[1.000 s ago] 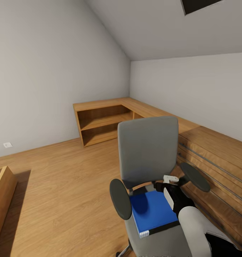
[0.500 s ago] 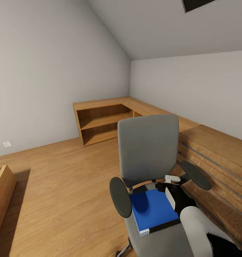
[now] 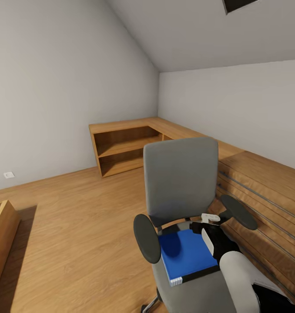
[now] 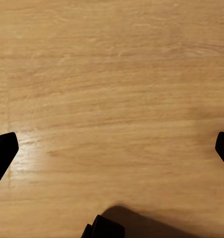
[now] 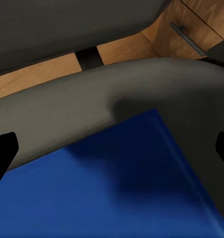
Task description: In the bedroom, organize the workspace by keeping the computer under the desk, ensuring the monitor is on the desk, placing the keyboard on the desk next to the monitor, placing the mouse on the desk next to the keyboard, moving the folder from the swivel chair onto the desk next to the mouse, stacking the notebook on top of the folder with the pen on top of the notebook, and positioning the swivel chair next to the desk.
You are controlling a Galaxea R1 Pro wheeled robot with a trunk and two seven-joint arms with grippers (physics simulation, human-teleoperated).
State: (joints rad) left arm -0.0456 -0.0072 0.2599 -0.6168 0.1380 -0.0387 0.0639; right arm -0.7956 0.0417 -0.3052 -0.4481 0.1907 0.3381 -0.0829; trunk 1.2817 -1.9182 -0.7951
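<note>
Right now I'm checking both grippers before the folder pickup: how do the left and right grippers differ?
The right gripper hangs open over the blue folder on the swivel chair; the left gripper hangs open over bare wooden floor. The right one is close to its target; the left has nothing under it. Both are empty with fingers spread wide.

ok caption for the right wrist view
Open right gripper poised over the blue folder on the grey chair seat.
</note>
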